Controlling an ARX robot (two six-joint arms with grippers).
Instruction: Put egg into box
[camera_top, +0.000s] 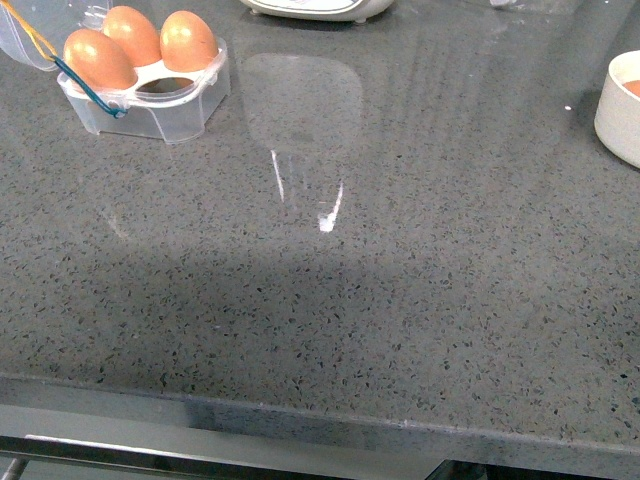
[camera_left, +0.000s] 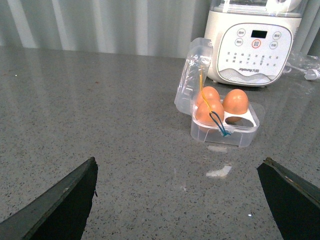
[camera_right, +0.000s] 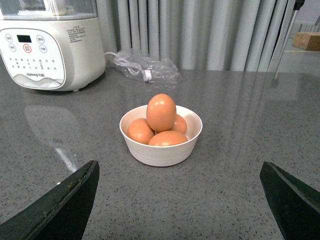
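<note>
The box (camera_top: 180, 115) stands with its lid open at the far left of the table (camera_top: 380, 320), near a white appliance (camera_left: 255, 45), and three brown eggs sit in its cells. The egg (camera_right: 161, 112) lies on top of three others in a white bowl (camera_right: 160, 152) at the far right, well apart from the box. The left pincer (camera_left: 179, 165) and the right pincer (camera_right: 180, 165) both hover above the table, spread wide and released, grasping nothing.

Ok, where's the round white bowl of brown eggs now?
In the front view the round white bowl sits far right on the grey speckled counter, opposite the clear plastic egg carton at far left; the right wrist camera looks at it.
</note>
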